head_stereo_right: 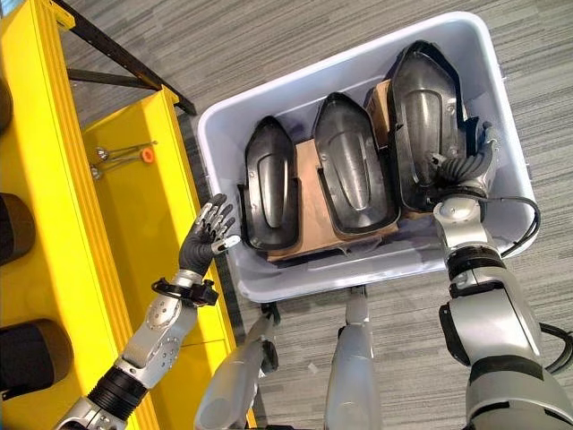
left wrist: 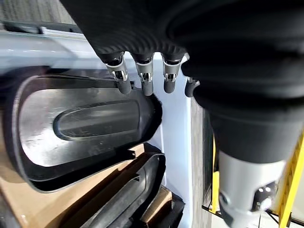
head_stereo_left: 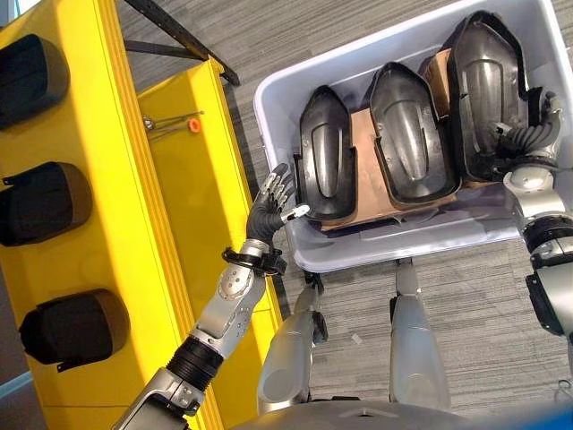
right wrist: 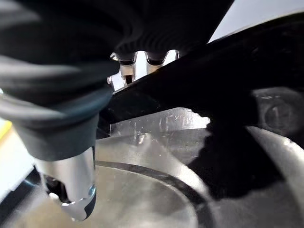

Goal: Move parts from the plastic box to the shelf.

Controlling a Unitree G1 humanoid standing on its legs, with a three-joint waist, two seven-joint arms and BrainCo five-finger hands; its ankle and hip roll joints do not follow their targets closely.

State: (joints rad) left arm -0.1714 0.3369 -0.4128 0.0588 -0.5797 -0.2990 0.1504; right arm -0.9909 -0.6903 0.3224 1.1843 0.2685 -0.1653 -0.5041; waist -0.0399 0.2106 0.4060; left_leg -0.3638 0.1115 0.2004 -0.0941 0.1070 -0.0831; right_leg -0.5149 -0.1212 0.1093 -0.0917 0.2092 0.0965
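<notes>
right eye view showed the right hand [head_stereo_right: 458,163] open at the rim of the rightmost part [head_stereo_right: 423,116] in the plastic box [head_stereo_right: 295,279], long axis pointing away; left hand [head_stereo_right: 206,237] hovered released by the box's near-left corner.

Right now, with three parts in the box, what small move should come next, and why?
Probably close the right hand firmly on the rim of the rightmost part before lifting it: its fingers sit behind the edge, thumb inside the shell. The left hand is open beside the leftmost part, holding nothing.
</notes>
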